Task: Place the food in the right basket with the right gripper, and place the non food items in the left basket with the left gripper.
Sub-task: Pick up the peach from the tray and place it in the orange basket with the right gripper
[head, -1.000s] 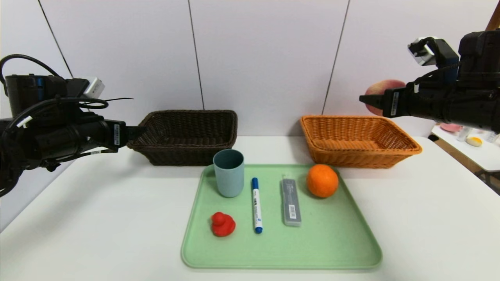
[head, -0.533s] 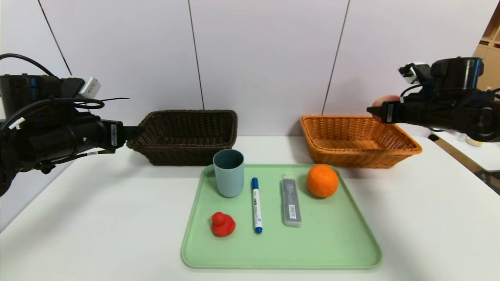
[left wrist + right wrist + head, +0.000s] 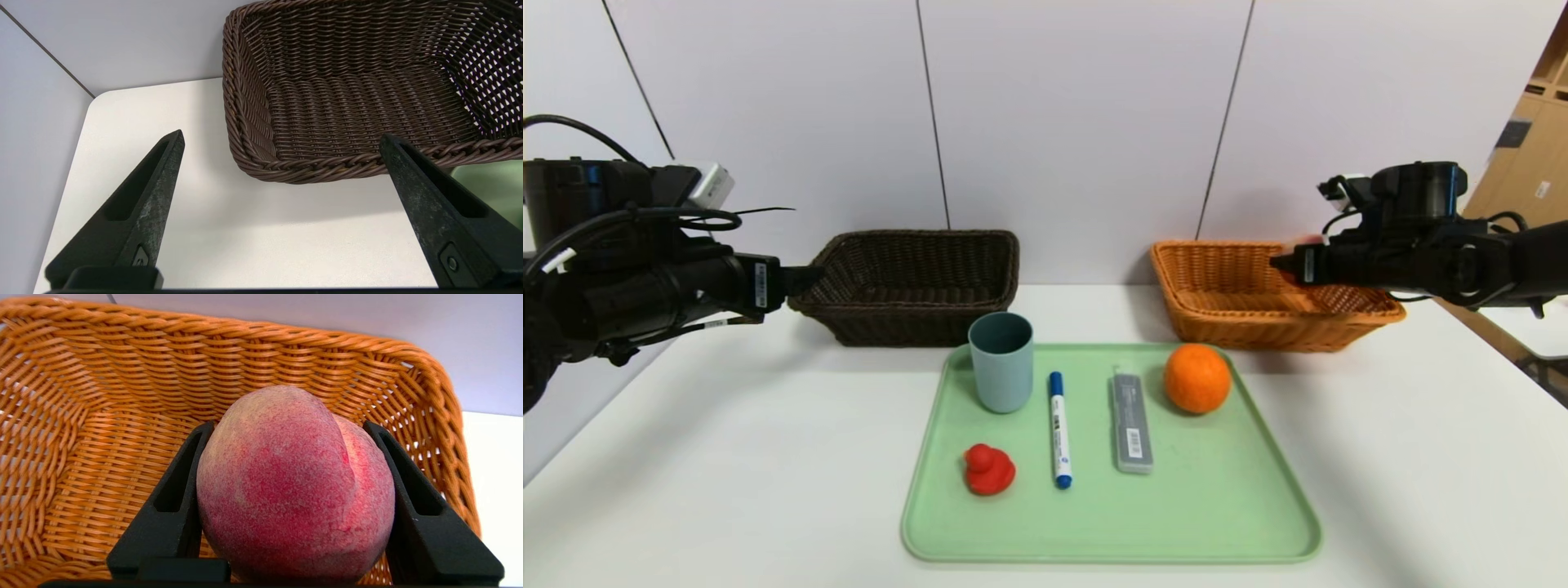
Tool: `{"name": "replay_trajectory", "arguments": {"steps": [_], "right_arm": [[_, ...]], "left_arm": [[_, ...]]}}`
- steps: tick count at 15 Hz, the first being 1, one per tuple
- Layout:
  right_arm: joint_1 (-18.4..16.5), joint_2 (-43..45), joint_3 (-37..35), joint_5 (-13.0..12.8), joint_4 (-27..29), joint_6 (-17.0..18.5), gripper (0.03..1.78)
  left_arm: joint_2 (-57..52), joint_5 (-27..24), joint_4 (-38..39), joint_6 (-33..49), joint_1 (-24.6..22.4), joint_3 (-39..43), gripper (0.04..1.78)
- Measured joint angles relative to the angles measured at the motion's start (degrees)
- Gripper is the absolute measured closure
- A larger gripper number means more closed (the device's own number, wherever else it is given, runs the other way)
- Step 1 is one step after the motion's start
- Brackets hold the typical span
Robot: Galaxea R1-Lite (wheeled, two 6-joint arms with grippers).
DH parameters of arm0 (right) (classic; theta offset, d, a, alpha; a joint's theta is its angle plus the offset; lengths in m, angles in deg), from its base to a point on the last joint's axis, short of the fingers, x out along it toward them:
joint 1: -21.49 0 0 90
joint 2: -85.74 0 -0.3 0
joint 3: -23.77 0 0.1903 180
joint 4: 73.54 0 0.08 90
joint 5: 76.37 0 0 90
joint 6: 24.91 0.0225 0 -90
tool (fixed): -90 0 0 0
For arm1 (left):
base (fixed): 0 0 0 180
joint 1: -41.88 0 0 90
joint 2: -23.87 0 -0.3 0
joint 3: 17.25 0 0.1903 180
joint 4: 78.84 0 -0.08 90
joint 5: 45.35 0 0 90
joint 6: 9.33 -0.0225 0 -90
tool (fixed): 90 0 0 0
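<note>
My right claw [image 3: 288, 428] grips a peach [image 3: 294, 486] between both fingers, held over the inside of the orange basket [image 3: 1258, 314] at the table's [image 3: 686, 457] right rear. My left claw [image 3: 282, 139] hangs wide open and empty just beside the near left corner of the brown basket [image 3: 359, 94]. On the green tray [image 3: 1217, 506] sit an orange [image 3: 1196, 378], a blue cup [image 3: 1001, 362], a marker [image 3: 1058, 429], a grey case [image 3: 1131, 423] and a red duck [image 3: 988, 469].

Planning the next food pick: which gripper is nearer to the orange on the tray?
Right. The right gripper, holding the peach, is over the orange basket just behind the orange; the left gripper is by the brown basket.
</note>
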Motion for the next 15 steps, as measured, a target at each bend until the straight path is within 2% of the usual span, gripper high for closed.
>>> {"name": "replay_trajectory", "arguments": {"steps": [4,6,7,13,15], "right_arm": [[0.4,-1.7,1.0,-0.4,0.1,0.1,0.67],[0.5,-2.4,1.0,-2.5,-0.2,0.0,0.67],[0.5,-2.6,1.1,-2.7,-0.1,0.0,0.67],[0.6,-3.1,1.2,-2.6,0.2,0.0,0.67],[0.5,-3.3,1.2,-2.6,-0.5,0.0,0.52]], "left_arm": [[0.3,0.0,0.0,-0.1,0.0,0.1,0.13],[0.4,0.0,0.0,-0.1,0.0,0.1,0.13],[0.5,0.0,0.0,-0.1,0.0,0.0,0.13],[0.7,0.0,0.0,-0.2,0.0,0.0,0.13],[0.7,0.1,0.0,-0.2,0.0,0.0,0.13]]}}
